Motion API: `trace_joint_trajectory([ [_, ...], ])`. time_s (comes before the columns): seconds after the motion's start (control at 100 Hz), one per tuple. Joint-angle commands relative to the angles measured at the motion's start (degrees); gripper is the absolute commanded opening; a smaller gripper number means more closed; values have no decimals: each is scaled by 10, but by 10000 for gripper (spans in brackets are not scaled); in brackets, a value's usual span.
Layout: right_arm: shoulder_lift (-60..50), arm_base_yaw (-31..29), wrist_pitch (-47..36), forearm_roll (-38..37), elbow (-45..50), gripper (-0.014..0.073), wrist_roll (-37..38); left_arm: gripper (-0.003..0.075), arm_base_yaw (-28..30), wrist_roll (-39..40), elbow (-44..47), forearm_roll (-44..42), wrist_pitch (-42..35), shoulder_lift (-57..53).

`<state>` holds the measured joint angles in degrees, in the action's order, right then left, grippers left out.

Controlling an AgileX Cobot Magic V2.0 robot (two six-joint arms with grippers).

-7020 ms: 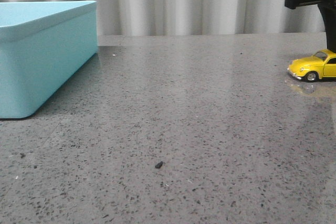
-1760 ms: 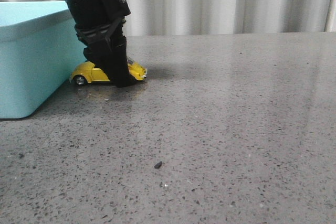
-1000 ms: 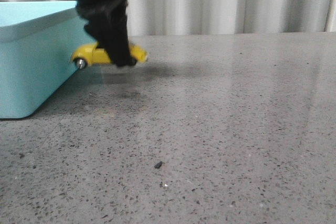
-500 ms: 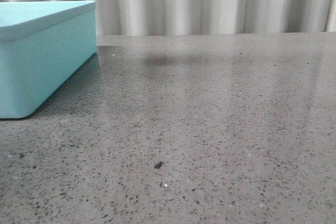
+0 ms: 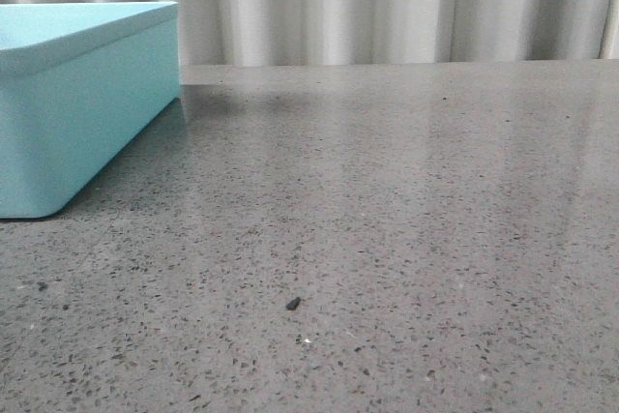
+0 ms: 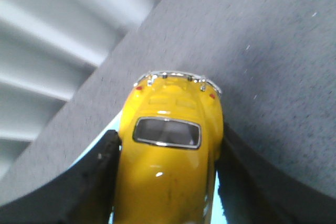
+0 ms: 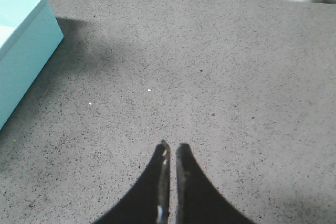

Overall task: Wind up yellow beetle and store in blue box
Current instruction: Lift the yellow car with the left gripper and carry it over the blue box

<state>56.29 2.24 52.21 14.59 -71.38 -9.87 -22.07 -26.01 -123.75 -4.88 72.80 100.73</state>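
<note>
The yellow beetle [image 6: 170, 150] fills the left wrist view, held between the two black fingers of my left gripper [image 6: 167, 161], which is shut on its sides. It hangs in the air above the grey table, with pale aqua showing below it. The blue box [image 5: 77, 94] stands at the left of the front view and shows in the right wrist view [image 7: 21, 40] too. Neither the beetle nor the left gripper shows in the front view. My right gripper [image 7: 172, 149] is shut and empty, over bare table.
A grey speckled table [image 5: 387, 200] runs to a white pleated curtain [image 5: 387, 7] at the back. A small dark crumb [image 5: 292, 304] lies on the table near the front.
The left gripper lifted the beetle from the table beside the box and rose out of the top of the front view. The box has not moved.
</note>
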Motion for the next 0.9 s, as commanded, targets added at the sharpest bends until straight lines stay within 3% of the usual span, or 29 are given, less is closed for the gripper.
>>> trace_joint_trajectory([
  [0.0, -11, -2, -36, 8, -14, -50, -4, -21, 21, 21, 23, -3, 0, -39],
  [0.55, -11, -2, -40, 8, -14, -50, -4, -21, 131, 29, 288, 77, -21, -40],
  [0.89, -11, -2, -36, 8, -14, -50, -4, -12, 134, 15, 324, 105, -65, -15],
])
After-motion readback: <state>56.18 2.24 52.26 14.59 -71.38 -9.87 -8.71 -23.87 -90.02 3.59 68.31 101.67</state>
